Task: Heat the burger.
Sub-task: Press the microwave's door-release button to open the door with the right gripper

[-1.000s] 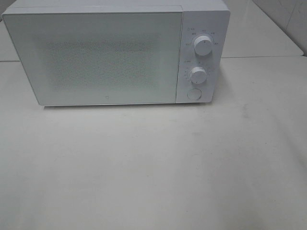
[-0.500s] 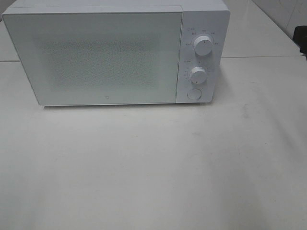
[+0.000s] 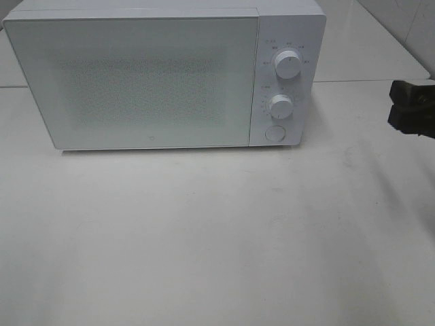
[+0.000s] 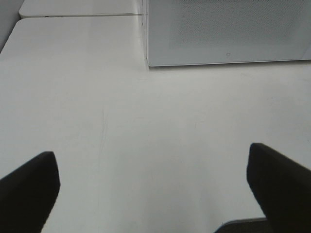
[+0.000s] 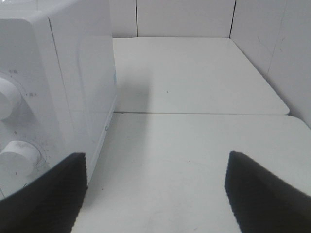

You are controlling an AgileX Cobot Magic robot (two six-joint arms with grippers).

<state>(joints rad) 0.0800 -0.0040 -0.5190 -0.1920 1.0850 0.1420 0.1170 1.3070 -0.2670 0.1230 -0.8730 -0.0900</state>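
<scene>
The jaws of the left gripper (image 4: 153, 191) stand wide apart with nothing between them, only the bare white surface (image 4: 146, 136) below. Ahead of it, toward the back of the surface, stands a white microwave (image 3: 163, 75), and its wide frosted door (image 3: 136, 81) is shut. On the panel at the right of the door there is an upper knob (image 3: 289, 64), under it a lower knob (image 3: 280, 105), and under that a round button (image 3: 274, 133). The burger is not to be seen in any view; I cannot tell where it is, because the door lets nothing show through. Further right, the jaws of the right gripper (image 5: 155, 194) are also spread wide and hold nothing. This gripper is out to the right of the microwave, apart from it, facing along its knob side, and in the high view only a dark part of it shows at the right edge
</scene>
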